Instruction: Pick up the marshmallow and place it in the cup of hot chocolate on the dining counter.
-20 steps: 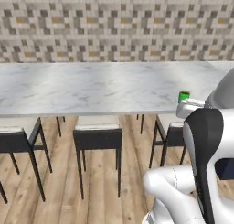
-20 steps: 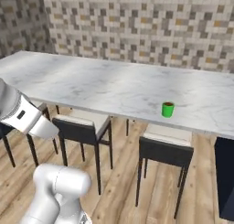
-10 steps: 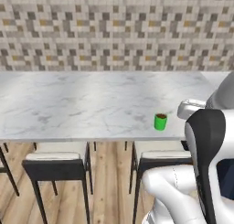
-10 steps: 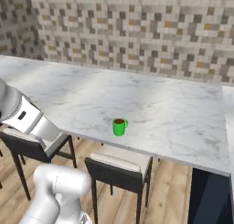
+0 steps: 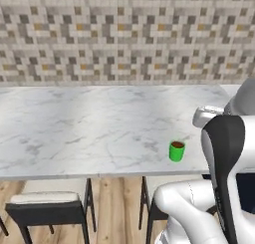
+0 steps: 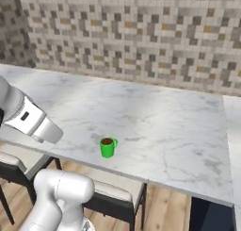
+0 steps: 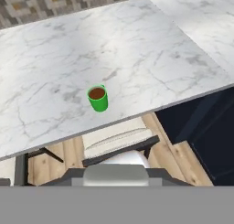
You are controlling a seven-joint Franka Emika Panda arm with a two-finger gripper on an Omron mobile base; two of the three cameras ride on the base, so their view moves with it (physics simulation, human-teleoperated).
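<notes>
The cup of hot chocolate (image 5: pixel 176 151) is small and bright green with brown liquid inside, and it stands near the front edge of the dining counter (image 5: pixel 74 123). The right base view shows the cup (image 6: pixel 108 147) close to the near edge of the counter (image 6: pixel 164 126). Seen from the hand, the cup (image 7: pixel 98 98) sits left of centre on the counter (image 7: pixel 45 58), well ahead of and below my hand. My gripper is shut. The marshmallow is hidden from view. Whether anything sits between the fingers I cannot tell.
A mosaic tile wall (image 5: pixel 124 34) runs behind the counter. Pale-seated stools (image 5: pixel 45 208) (image 6: pixel 117 197) (image 7: pixel 119 143) are tucked under its front edge. A navy cabinet (image 7: pixel 205 127) stands at the right end. My white arm (image 5: pixel 224 163) (image 6: pixel 28 119) rises near the front edge.
The whole scene has shifted across both base views because the camera moved along the counter. The cup now appears nearer and more central. The gripper stays shut.
</notes>
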